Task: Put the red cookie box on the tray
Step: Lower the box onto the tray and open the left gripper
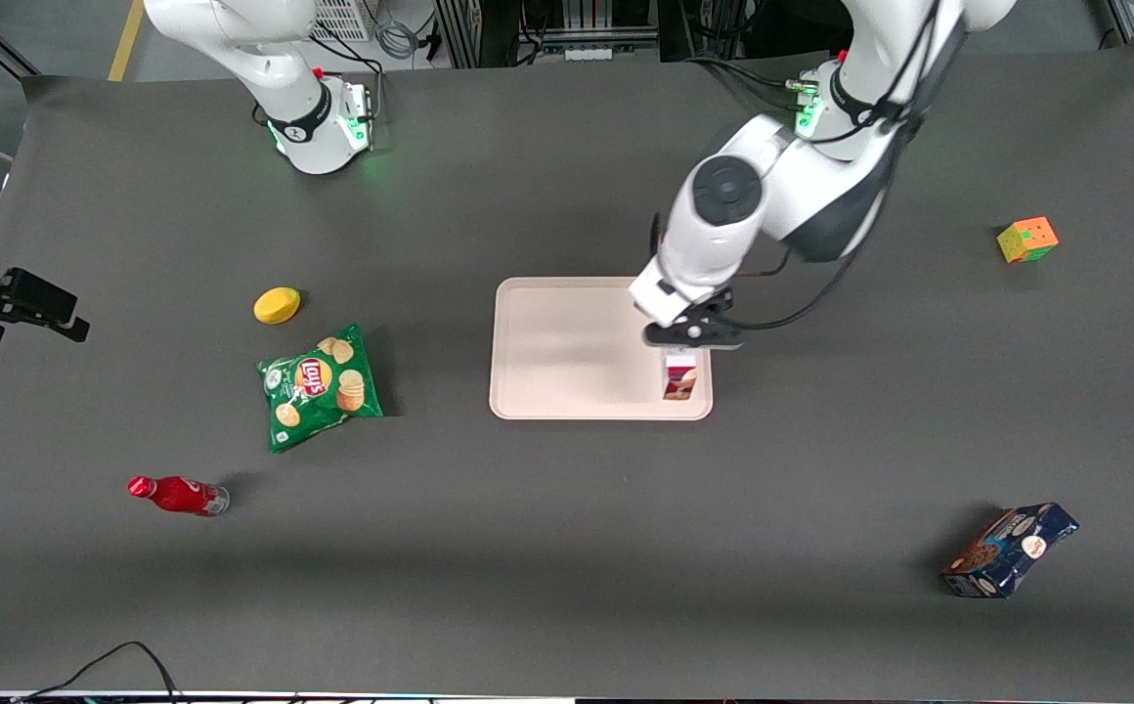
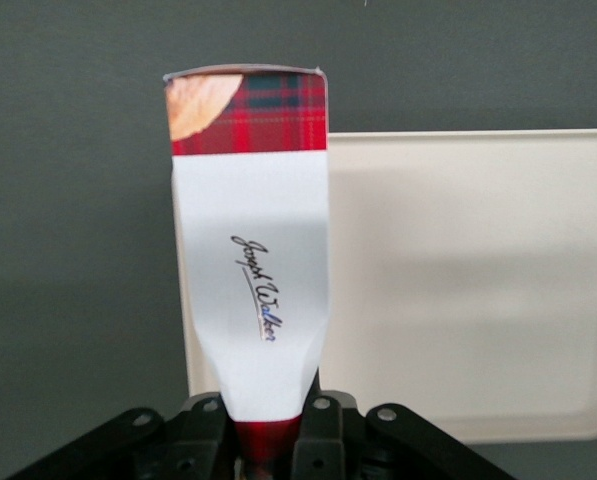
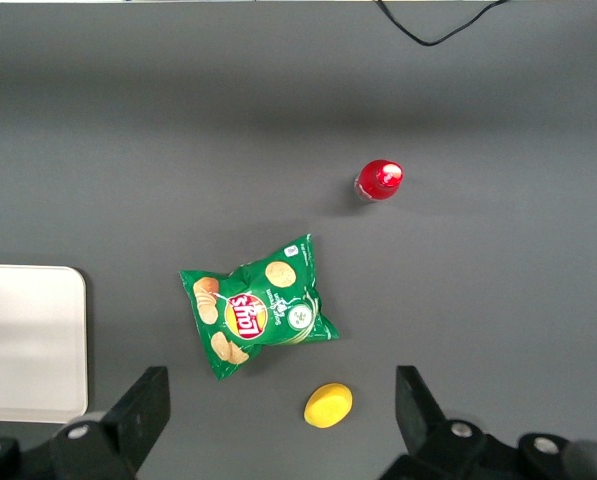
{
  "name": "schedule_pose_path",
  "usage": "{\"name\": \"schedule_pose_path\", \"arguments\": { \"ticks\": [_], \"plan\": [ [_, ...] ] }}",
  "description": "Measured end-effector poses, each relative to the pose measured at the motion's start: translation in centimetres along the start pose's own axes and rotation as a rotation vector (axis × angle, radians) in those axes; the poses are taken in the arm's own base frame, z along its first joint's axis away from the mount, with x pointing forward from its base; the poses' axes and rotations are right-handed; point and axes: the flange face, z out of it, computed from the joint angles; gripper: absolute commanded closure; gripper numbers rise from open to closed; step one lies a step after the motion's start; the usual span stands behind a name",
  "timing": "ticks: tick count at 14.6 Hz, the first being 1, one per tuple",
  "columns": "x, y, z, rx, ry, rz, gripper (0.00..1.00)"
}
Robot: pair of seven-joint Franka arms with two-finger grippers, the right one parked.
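Dark table [image 1: 547, 548], tray [image 1: 567, 352], gripper [image 1: 692, 342] jaws clamped on upright red cookie box [image 1: 680, 377].

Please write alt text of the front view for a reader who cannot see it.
The left arm's pincer holds the red cookie box over the tray, at its edge toward the working arm's end. Around lie a green chip bag, red bottle and blue cookie box.

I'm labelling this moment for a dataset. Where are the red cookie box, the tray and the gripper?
red cookie box [image 2: 253, 290]: left wrist view, white side panel.
tray [image 1: 567, 342]: front view, bare floor.
gripper [image 1: 692, 339]: front view, between its fingertips, shut on the box above the tray.
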Motion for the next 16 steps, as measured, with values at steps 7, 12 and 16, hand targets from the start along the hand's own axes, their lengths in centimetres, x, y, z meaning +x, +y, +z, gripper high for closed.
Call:
{"name": "schedule_pose_path", "arguments": {
  "ticks": [7,12,16],
  "plan": [
    [1.1,-1.3,8.7,0.002,0.033,-0.02,1.0],
    [1.3,-2.0,9.8,0.029,0.03,-0.009,0.93],
    [1.3,-2.3,10.7,0.035,0.018,-0.013,0.77]
  ]
}}
